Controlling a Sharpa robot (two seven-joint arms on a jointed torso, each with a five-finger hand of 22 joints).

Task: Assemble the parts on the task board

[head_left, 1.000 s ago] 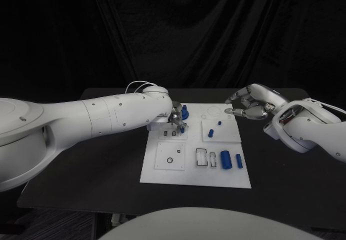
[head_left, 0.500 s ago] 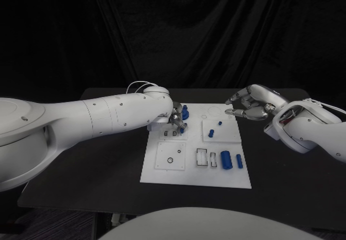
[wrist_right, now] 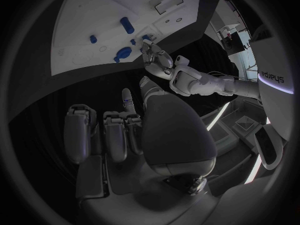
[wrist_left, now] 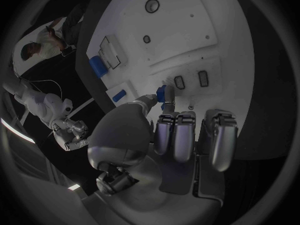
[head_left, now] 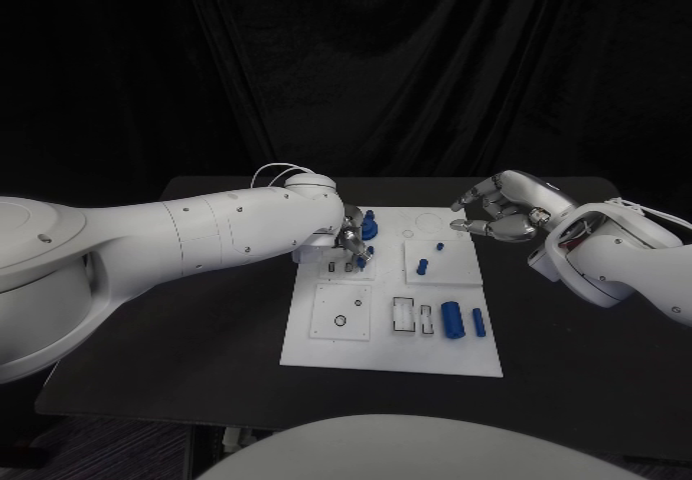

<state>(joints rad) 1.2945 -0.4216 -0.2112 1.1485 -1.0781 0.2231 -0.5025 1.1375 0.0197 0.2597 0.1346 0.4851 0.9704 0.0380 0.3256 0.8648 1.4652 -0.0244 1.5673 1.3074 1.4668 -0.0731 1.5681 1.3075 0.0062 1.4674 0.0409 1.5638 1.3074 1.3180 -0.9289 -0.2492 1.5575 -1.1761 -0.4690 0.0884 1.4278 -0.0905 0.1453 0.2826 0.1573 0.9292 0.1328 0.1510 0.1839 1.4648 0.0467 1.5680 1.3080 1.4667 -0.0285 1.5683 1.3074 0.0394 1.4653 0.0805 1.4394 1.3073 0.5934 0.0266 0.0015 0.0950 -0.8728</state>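
Meanwhile left hand (head_left: 351,243) pinches blue part (wrist_left: 161,93) over task board (head_left: 325,345).

Blue parts (head_left: 453,319) on white task board (head_left: 335,345), prob. plain.

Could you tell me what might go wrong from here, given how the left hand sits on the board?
The left hand pinches a small blue part just above the task board; a slight tilt could jam or drop it. Other blue parts stand close by and could be knocked. The right hand hovers near the board's far edge and might bump it.
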